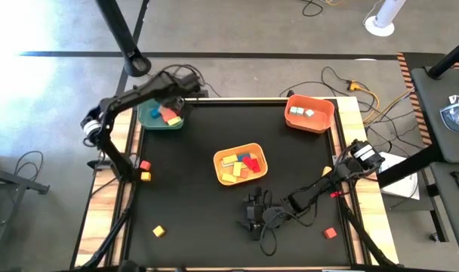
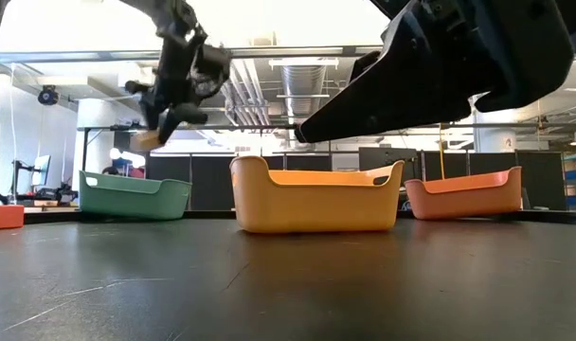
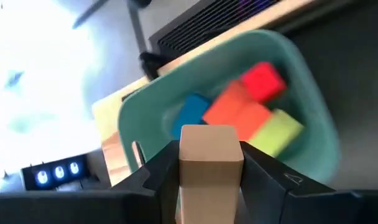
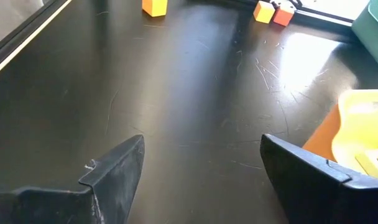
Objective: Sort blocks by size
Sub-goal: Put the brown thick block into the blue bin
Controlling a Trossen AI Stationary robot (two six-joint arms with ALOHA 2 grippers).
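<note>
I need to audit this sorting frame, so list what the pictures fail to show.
- High view: the tan block held by the left gripper is hidden under the arm above the green bin.
- Low view: the walls of the yellow bin and orange bin hide what lies inside.
- Right wrist view: the yellow bin is cut off by the picture's edge beside the open right gripper.

Three bins sit on the worktop (image 1: 192,227): one (image 1: 161,117) at eleven o'clock, one (image 1: 240,164) central, one (image 1: 309,112) at one. Each holds blocks (image 1: 240,165). Loose blocks (image 1: 145,171) lie at nine, seven and five.
</note>
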